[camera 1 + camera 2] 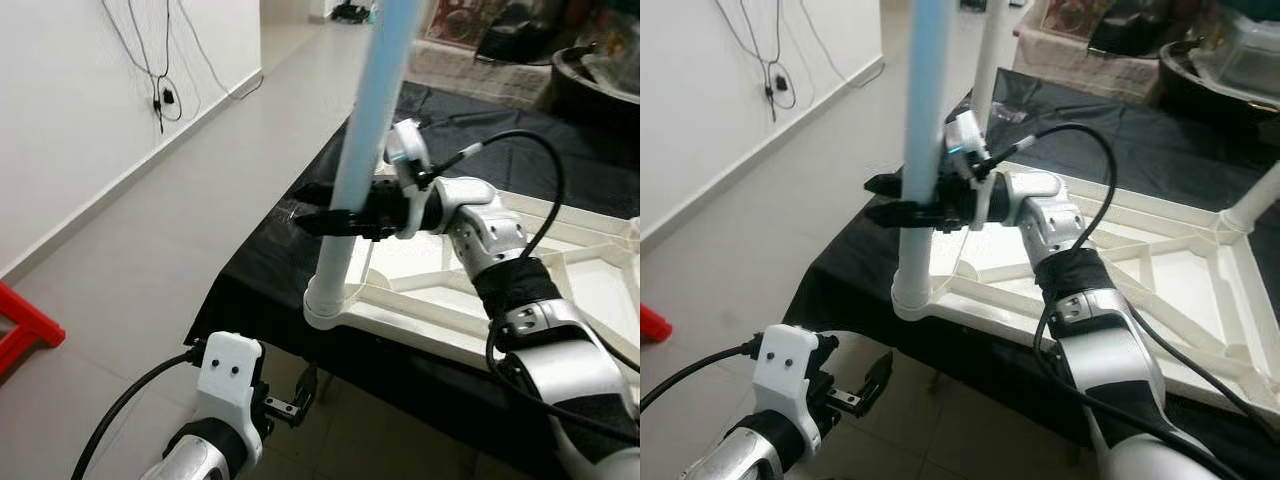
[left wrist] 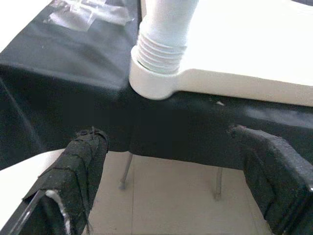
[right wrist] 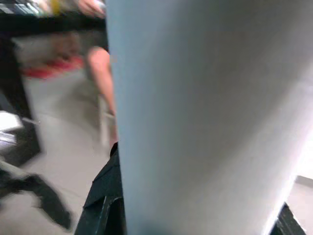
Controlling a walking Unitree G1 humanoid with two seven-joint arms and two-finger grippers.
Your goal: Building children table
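A white children's table top lies upside down on a black-covered surface. A pale blue table leg stands upright in the threaded socket at its near left corner. My right gripper is shut on the leg just above the socket; the leg looms close in the right wrist view. My left gripper hangs open in front of the surface's front edge, short of the socket, its taped fingers apart and holding nothing. A second white leg stands at the far corner.
Black cloth drapes over the front edge. Beige tiled floor spreads to the left, with a white wall and hanging cables. A red object sits on the floor at far left. Dark clutter lies beyond the table.
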